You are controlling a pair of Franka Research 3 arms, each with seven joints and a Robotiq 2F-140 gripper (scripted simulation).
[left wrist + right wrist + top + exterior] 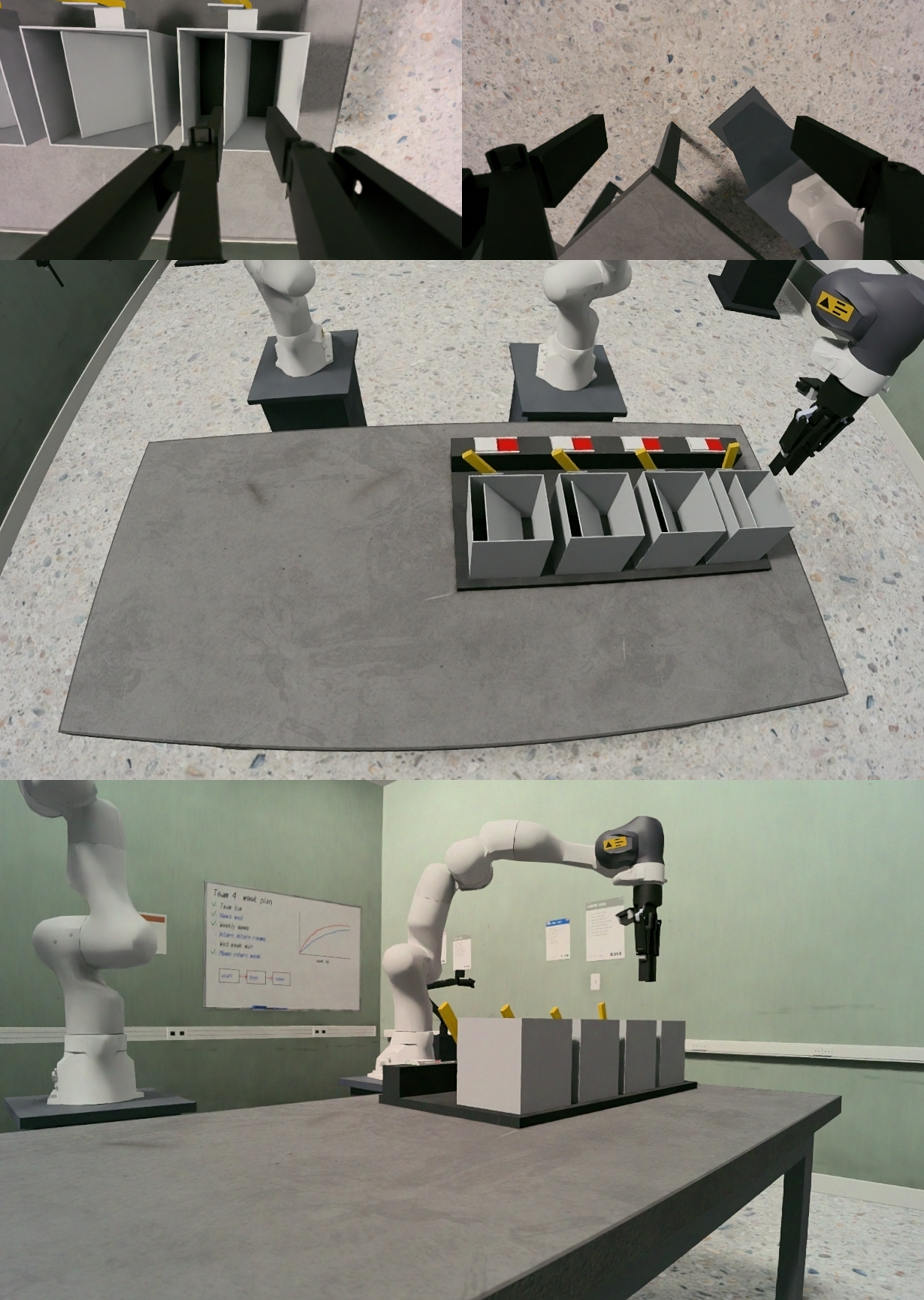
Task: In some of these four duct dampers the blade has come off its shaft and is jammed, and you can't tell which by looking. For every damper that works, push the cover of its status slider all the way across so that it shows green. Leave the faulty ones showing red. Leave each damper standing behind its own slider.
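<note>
Four grey dampers (507, 558) (597, 555) (678, 550) (749, 546) stand in a row, each with a slider behind it whose white cover (484, 445) is at the left and which shows red (507, 445) at the right. Three yellow levers (478, 461) (565, 459) (646, 458) lean left; the rightmost lever (730, 455) leans slightly right. The rightmost blade (237, 83) stands steeper than its neighbour (109, 83). My left gripper (780, 470) (647, 977) (244, 122) is partly open and empty, high above the rightmost damper's end. My right gripper (700, 131) is open and empty, away from the dampers.
The dampers and sliders share a black base (614, 578) (535, 1119) at the right end of the grey table (291, 615) (258, 1193). The table's right edge is close beside the rightmost damper. Two robot pedestals (303, 389) (568, 405) stand behind the table.
</note>
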